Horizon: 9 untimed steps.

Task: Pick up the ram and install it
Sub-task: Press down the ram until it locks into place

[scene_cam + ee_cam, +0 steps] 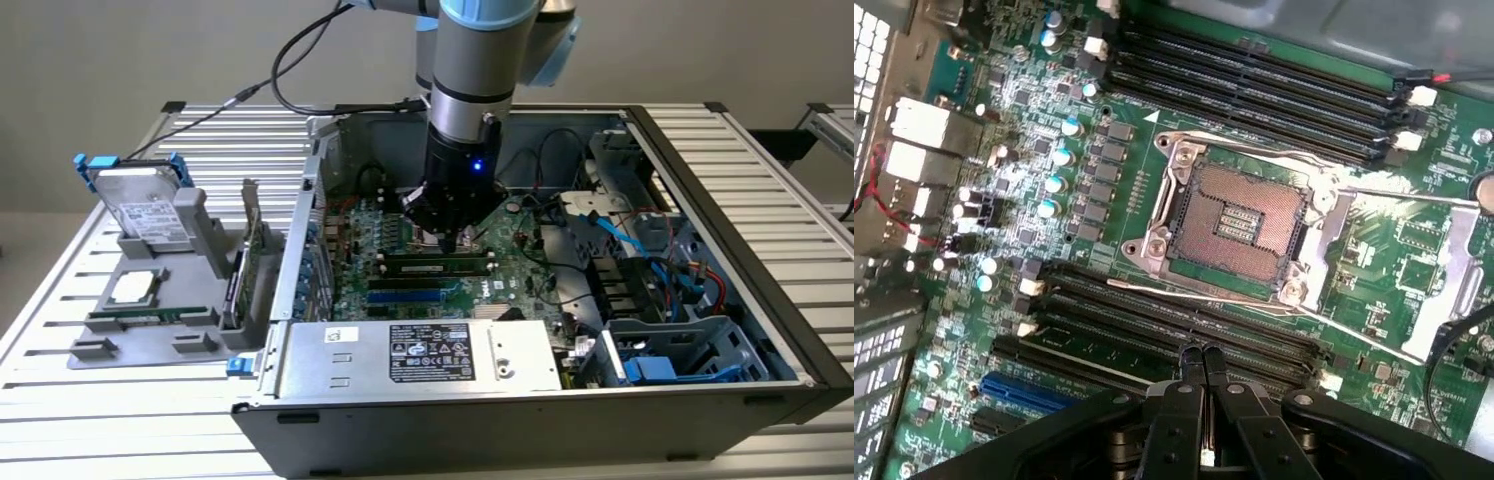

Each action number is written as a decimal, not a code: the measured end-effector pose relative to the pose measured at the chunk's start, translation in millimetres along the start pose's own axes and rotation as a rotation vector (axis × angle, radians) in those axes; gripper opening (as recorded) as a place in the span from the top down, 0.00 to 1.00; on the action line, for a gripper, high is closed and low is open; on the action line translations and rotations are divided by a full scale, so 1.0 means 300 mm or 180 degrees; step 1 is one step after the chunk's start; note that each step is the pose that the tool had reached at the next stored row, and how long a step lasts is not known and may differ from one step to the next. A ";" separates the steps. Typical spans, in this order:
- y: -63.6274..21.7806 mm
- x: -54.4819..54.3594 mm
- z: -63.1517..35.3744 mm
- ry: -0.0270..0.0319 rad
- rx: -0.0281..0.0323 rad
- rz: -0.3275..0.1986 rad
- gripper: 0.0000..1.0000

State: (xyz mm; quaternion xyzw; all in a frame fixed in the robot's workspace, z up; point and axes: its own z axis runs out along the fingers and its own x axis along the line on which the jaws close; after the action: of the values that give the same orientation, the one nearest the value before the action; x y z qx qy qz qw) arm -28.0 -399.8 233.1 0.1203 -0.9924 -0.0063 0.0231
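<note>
- Hanging from the grey and blue robot arm point(467, 70), the black gripper point(445, 235) reaches down into the open black computer case point(747, 290), over the green motherboard point(514, 255).
- In the wrist view the two black fingers point(1189, 385) are pressed together with nothing pinched between them, their tips just above the long black memory slots point(1184, 325).
- The long, thin green ram stick with black chips point(434, 267) sits seated in a slot on the motherboard, directly below the gripper at six o'clock in the exterior view.
- The square metal processor socket point(1239, 215) lies open at twelve o'clock from the fingertips in the wrist view.
- A silver power supply box point(414, 352) with a black label fills the case's near edge.
- Outside the case, at nine o'clock, a grey plastic parts stand point(147, 300) holds a silver hard drive point(140, 205) upright.
</note>
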 end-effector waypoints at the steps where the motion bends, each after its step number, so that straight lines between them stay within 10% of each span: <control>1: 0.000 0.000 0.000 -0.0001 -0.0002 0.0048 0.90; 9: 0.000 0.000 -0.004 -0.0007 -0.0019 0.0374 0.90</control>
State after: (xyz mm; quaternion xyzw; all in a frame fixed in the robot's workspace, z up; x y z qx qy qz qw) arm -28.1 -399.8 234.3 0.0618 -0.9978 -0.0081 0.0227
